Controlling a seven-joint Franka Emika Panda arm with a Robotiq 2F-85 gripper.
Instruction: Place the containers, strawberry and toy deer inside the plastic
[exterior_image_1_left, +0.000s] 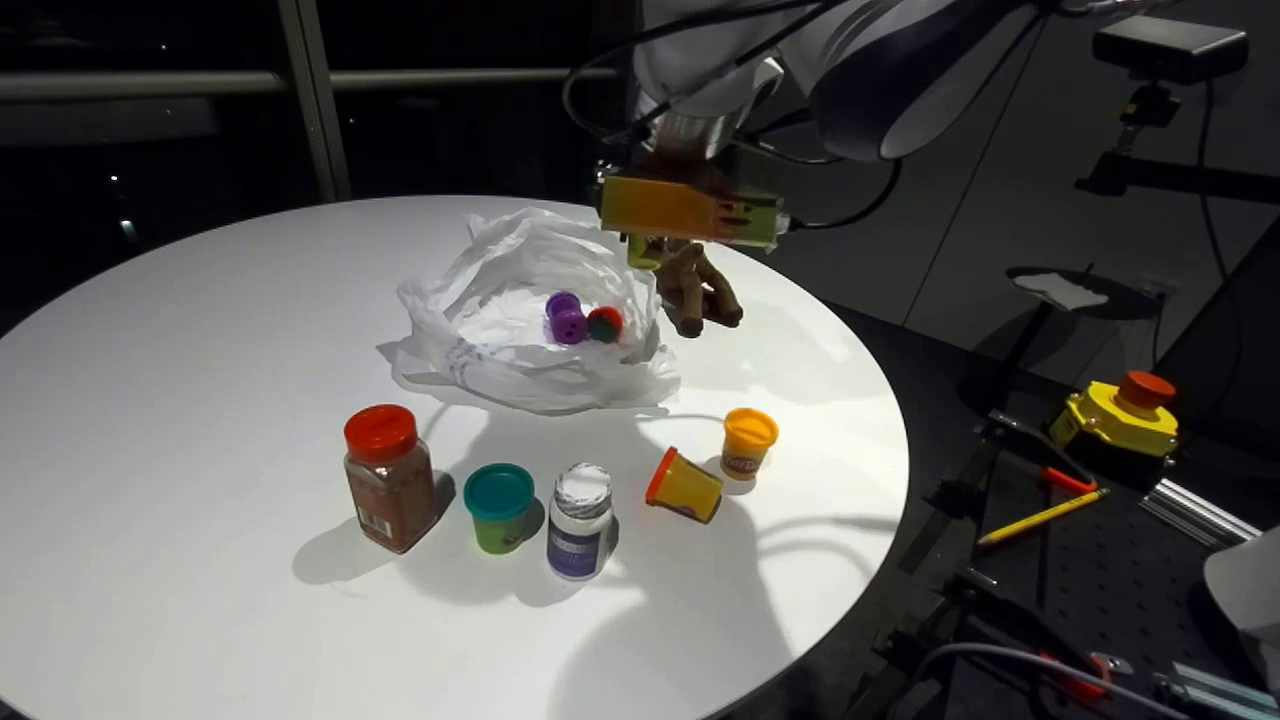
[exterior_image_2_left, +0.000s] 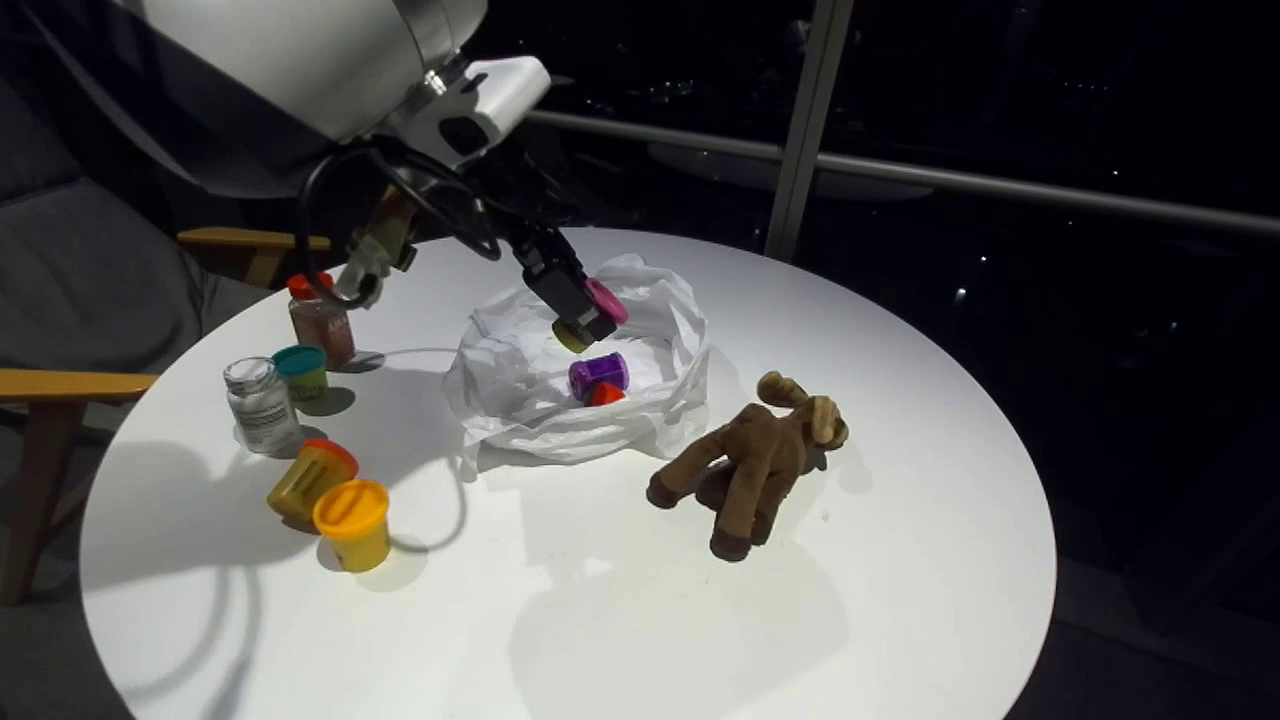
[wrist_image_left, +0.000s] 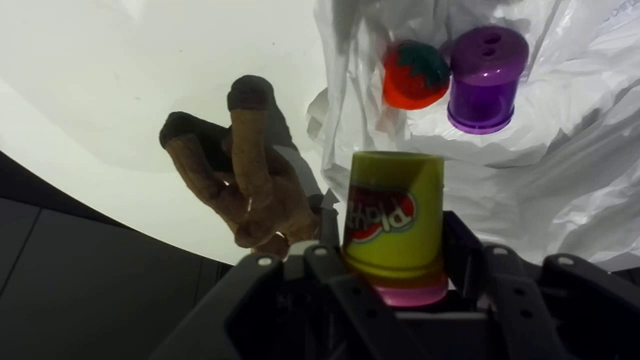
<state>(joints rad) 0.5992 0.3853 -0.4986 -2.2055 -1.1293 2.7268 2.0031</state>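
A robot hand (wrist_image_left: 392, 220) grips a pink-lidded yellow tub (wrist_image_left: 395, 227) above the white plastic bag (exterior_image_1_left: 525, 382), apparently near the rim facing the toy deer (exterior_image_2_left: 757, 440); released there, it could catch the limp film and tumble outside.

The plastic bag (wrist_image_left: 540, 210) is thin, translucent film, crumpled and glossy along its folds. The purple pot (wrist_image_left: 482, 102) is smooth, shiny plastic with a see-through body; the strawberry (wrist_image_left: 416, 77) has a smooth, glossy skin. The toy deer (exterior_image_2_left: 760, 450) looks like soft, matt plush. The pink-lidded Play-Doh tub (wrist_image_left: 395, 220) is smooth plastic with a printed label. The red-lidded jar (exterior_image_1_left: 393, 495) has clear, shiny walls, glass or plastic uncertain. The worktop (exterior_image_1_left: 200, 400) is smooth, the fingers (wrist_image_left: 462, 257) dull, the armrest (exterior_image_2_left: 70, 384) wood.
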